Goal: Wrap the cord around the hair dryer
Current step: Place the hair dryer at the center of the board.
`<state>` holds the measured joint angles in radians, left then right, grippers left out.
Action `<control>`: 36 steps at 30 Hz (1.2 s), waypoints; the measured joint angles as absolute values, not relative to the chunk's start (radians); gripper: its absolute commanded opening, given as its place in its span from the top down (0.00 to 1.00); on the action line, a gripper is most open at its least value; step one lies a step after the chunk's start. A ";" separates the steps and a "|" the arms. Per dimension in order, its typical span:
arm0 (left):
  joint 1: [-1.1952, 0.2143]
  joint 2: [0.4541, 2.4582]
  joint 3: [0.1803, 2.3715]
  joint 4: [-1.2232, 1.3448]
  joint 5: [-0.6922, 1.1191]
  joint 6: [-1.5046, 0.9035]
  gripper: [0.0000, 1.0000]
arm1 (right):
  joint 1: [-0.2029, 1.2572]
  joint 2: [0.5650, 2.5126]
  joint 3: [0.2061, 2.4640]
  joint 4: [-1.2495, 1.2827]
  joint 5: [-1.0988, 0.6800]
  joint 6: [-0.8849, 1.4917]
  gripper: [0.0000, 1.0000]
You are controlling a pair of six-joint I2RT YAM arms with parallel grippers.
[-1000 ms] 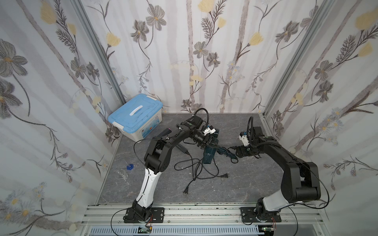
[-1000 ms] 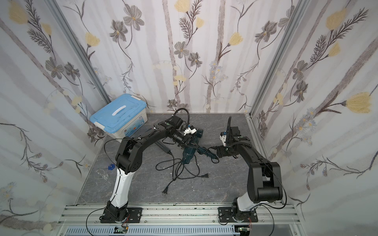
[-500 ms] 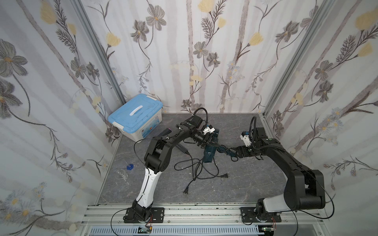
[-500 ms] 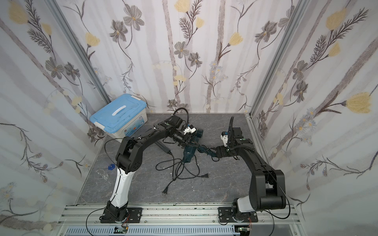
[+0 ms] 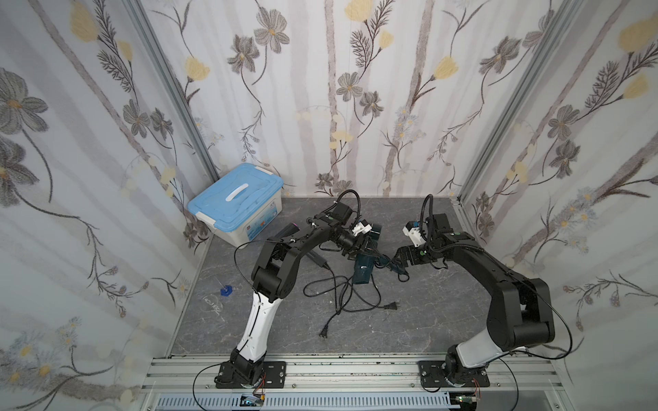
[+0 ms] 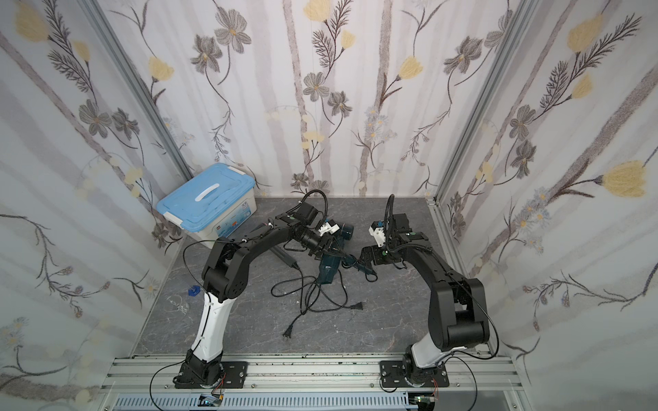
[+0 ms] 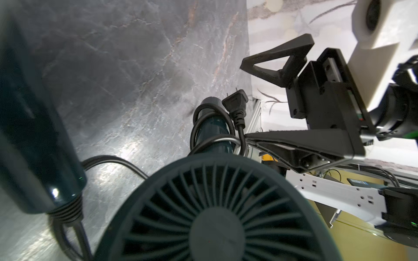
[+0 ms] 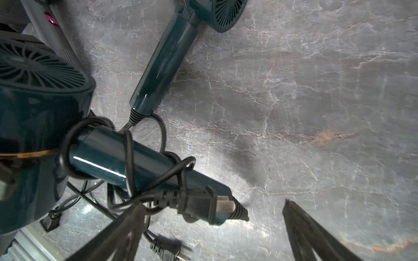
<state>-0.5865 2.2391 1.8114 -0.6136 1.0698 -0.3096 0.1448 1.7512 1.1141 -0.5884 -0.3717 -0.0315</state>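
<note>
The left claw (image 5: 357,244) is clamped on the teal hair dryer (image 8: 101,158), holding it above the tabletop (image 8: 294,90) at mid-frame. Its cord (image 8: 127,144) loops around the handle, with the plug (image 8: 194,204) lying alongside. The right claw (image 5: 397,261) gapes wide beside that plug.

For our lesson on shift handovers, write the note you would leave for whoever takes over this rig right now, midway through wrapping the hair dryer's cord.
Left pincer: shut, apparently holding the hair dryer by its head, off the table.
Right pincer: open, empty, beside the end of the handle.
Done: cord looped loosely around the handle; plug lies against it, untucked.
To do: secure the plug, set the dryer down. A second dryer lies nearby, its cord unwrapped.
</note>
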 measured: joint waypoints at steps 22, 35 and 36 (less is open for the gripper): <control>-0.603 2.244 1.797 -0.567 1.090 -0.366 1.00 | 0.125 1.824 1.160 -0.544 -0.360 -0.027 0.03; -0.597 2.262 1.819 -0.526 1.121 -0.397 1.00 | 0.128 1.628 1.169 -0.592 -0.377 -0.079 0.05; -0.597 2.262 1.819 -0.526 1.122 -0.398 1.00 | 0.143 1.605 1.157 -0.592 -0.389 -0.085 0.06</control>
